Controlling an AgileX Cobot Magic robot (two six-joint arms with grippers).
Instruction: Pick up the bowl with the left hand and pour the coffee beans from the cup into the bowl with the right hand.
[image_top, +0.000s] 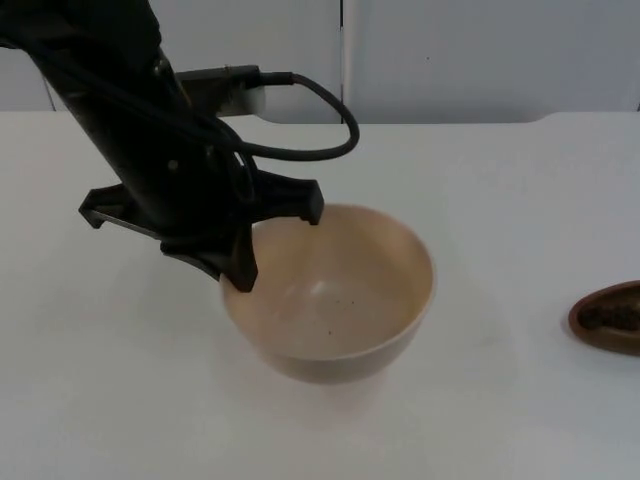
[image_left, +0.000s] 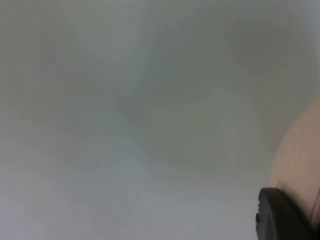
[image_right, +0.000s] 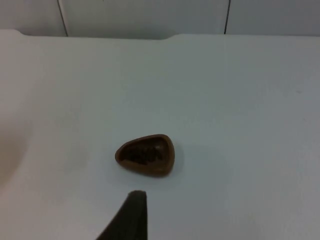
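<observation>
A wide beige bowl (image_top: 340, 300) is held up over the middle of the table with only a few dark specks inside. My left gripper (image_top: 240, 268) reaches down from the upper left and is shut on the bowl's left rim. A soft shadow lies under the bowl, which is off the table. In the left wrist view the bowl's outer wall (image_left: 299, 160) stands right beside a black fingertip (image_left: 280, 217). A small brown cup (image_top: 610, 318) holding dark coffee beans rests at the right edge of the top view. My right gripper (image_right: 134, 215) hovers short of the cup (image_right: 146, 155), apart from it.
The white table (image_top: 500, 180) runs back to the grey partition wall (image_top: 480, 60). Open table surface lies between the bowl and the cup.
</observation>
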